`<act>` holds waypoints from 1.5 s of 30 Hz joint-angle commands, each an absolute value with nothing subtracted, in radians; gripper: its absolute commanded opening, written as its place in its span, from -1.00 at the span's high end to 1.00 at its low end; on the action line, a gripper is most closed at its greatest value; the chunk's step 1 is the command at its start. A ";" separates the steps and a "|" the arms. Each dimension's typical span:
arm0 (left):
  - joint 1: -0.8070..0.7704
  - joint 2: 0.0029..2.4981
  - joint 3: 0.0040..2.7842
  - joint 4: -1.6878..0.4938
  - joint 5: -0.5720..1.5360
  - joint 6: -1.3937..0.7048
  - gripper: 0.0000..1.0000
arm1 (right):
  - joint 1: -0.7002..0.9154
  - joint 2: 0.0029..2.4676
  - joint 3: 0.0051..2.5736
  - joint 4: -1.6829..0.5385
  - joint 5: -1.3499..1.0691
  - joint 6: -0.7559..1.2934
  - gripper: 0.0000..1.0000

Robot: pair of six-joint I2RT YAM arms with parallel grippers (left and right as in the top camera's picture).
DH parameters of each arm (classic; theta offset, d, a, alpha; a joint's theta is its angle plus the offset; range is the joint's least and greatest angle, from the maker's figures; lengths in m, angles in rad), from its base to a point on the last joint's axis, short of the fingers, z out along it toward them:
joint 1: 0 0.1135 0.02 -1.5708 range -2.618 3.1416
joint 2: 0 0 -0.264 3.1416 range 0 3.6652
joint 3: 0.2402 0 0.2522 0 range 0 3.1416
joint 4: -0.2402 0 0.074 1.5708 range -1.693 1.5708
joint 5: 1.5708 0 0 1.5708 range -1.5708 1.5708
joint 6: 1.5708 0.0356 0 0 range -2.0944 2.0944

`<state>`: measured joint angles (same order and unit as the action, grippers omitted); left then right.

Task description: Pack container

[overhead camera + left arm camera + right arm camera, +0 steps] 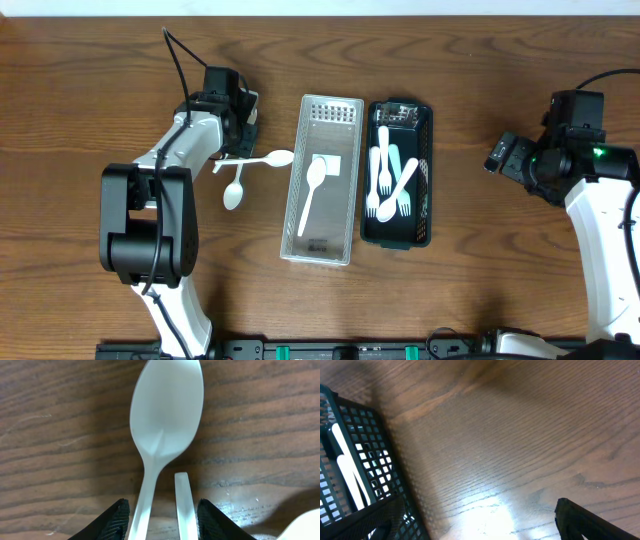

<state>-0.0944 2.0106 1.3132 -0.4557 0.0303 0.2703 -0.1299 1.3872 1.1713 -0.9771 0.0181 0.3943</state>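
Observation:
Three white plastic spoons lie on the wooden table left of the trays, one (276,159) crosswise, one with its bowl toward the front and one with its bowl toward the back. My left gripper (237,143) is low over their handle ends. In the left wrist view its open fingers (165,522) straddle two white handles, one running up to a spoon bowl (167,410), the other handle (183,505) beside it. A silver mesh tray (345,140) holds one white spoon (312,190). My right gripper (502,155) is open and empty over bare table (475,525).
A black mesh basket (428,170) right of the silver tray holds several white forks and spoons; its corner shows in the right wrist view (365,460). The left arm's base stands at the front left (150,230).

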 commanded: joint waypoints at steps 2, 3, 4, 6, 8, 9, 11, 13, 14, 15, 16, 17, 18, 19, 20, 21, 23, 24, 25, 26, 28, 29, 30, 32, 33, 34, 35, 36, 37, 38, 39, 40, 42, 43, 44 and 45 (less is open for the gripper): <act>-0.085 2.020 1.319 -0.439 0.033 0.280 0.06 | -0.131 1.388 1.171 -0.979 0.020 0.407 -0.98; -0.083 2.020 1.319 -0.431 0.033 0.280 0.06 | -0.131 1.388 1.171 -0.979 0.023 0.407 -0.98; -0.079 2.020 1.319 -0.423 0.033 0.281 0.06 | -0.131 1.388 1.171 -0.979 0.023 0.407 -0.98; -0.070 2.020 1.319 -0.405 0.033 0.281 0.06 | -0.131 1.388 1.171 -0.979 0.023 0.407 -0.98; -0.059 2.020 1.319 -0.386 0.034 0.280 0.05 | -0.131 1.388 1.171 -0.979 0.023 0.407 -0.98; -0.055 2.020 1.319 -0.379 0.034 0.280 0.05 | -0.131 1.388 1.171 -0.979 0.023 0.407 -0.98; -0.047 2.020 1.319 -0.369 0.034 0.280 0.05 | -0.131 1.388 1.171 -0.979 0.023 0.407 -0.98; -0.043 2.022 1.319 -0.364 0.034 0.279 0.05 | -0.131 1.388 1.171 -0.979 0.023 0.407 -0.98; -0.043 2.023 1.318 -0.364 0.035 0.279 0.05 | -0.131 1.388 1.171 -0.979 0.023 0.407 -0.98; -0.043 2.027 1.317 -0.364 0.035 0.279 0.06 | -0.131 1.388 1.171 -0.979 0.023 0.407 -0.98; -0.045 2.032 1.316 -0.366 0.037 0.279 0.06 | -0.131 1.388 1.171 -0.979 0.022 0.407 -0.98; -0.045 2.036 1.316 -0.372 0.038 0.279 0.06 | -0.131 1.388 1.171 -0.979 0.022 0.407 -0.99; -0.047 2.042 1.316 -0.377 0.041 0.280 0.05 | -0.131 1.388 1.171 -0.979 0.022 0.408 -0.98; -0.047 2.048 1.314 -0.380 0.043 0.279 0.05 | -0.131 1.388 1.171 -0.979 0.023 0.408 -0.99; -0.049 2.056 1.314 -0.384 0.045 0.280 0.05 | -0.131 1.388 1.171 -0.979 0.023 0.407 -0.98; -0.049 2.062 1.313 -0.384 0.045 0.280 0.06 | -0.131 1.388 1.171 -0.979 0.023 0.407 -0.98; -0.049 2.075 1.313 -0.384 0.045 0.280 0.06 | -0.131 1.388 1.171 -0.978 0.023 0.407 -0.99; -0.049 2.082 1.313 -0.385 0.045 0.280 0.06 | -0.131 1.388 1.171 -0.977 0.023 0.407 -0.98; -0.049 2.088 1.313 -0.388 0.045 0.280 0.06 | -0.131 1.388 1.171 -0.977 0.023 0.407 -0.99; -0.049 2.093 1.313 -0.393 0.045 0.280 0.06 | -0.131 1.388 1.171 -0.977 0.023 0.407 -0.99; -0.050 2.101 1.313 -0.402 0.045 0.280 0.07 | -0.131 1.388 1.171 -0.976 0.023 0.408 -0.98; -0.050 2.104 1.313 -0.403 0.045 0.280 0.17 | -0.131 1.388 1.171 -0.976 0.023 0.407 -0.98; -0.050 2.105 1.313 -0.406 0.045 0.280 0.30 | -0.131 1.388 1.171 -0.975 0.023 0.408 -0.99; -0.050 2.106 1.313 -0.406 0.045 0.280 0.70 | -0.131 1.388 1.171 -0.973 0.023 0.407 -0.98; -0.050 2.106 1.313 -0.406 0.045 0.280 0.85 | -0.131 1.388 1.171 -0.973 0.023 0.407 -0.98; -0.050 2.106 1.313 -0.406 0.045 0.279 0.88 | -0.131 1.388 1.171 -0.973 0.023 0.407 -0.98; -0.050 2.106 1.313 -0.410 0.045 0.279 0.89 | -0.131 1.388 1.171 -0.974 0.023 0.407 -0.99; -0.050 2.104 1.313 -0.416 0.045 0.279 0.89 | -0.131 1.388 1.171 -0.974 0.023 0.407 -0.99; -0.050 2.101 1.313 -0.422 0.045 0.279 0.88 | -0.131 1.388 1.171 -0.976 0.023 0.407 -0.98; -0.050 2.094 1.313 -0.430 0.045 0.278 0.88 | -0.131 1.388 1.171 -0.977 0.022 0.407 -0.98; -0.050 2.079 1.314 -0.438 0.045 0.276 0.88 | -0.131 1.388 1.171 -0.978 0.023 0.407 -0.98; -0.050 2.061 1.317 -0.448 0.044 0.276 0.88 | -0.131 1.388 1.171 -0.978 0.023 0.407 -0.99; -0.051 1.998 1.334 -0.488 0.045 0.276 0.88 | -0.131 1.388 1.171 -0.979 0.022 0.407 -0.98; -0.052 1.961 1.344 -0.510 0.045 0.276 0.88 | -0.131 1.388 1.171 -0.979 0.022 0.407 -0.99; -0.055 1.918 1.357 -0.536 0.045 0.271 0.88 | -0.131 1.388 1.171 -0.980 0.023 0.407 -0.98; -0.060 1.865 1.374 -0.564 0.045 0.256 0.88 | -0.131 1.388 1.171 -0.980 0.022 0.407 -0.99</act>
<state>-0.0513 1.9953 1.3262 -0.5316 0.0490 0.2676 -0.1299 1.3872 1.1713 -0.9768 0.0189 0.3946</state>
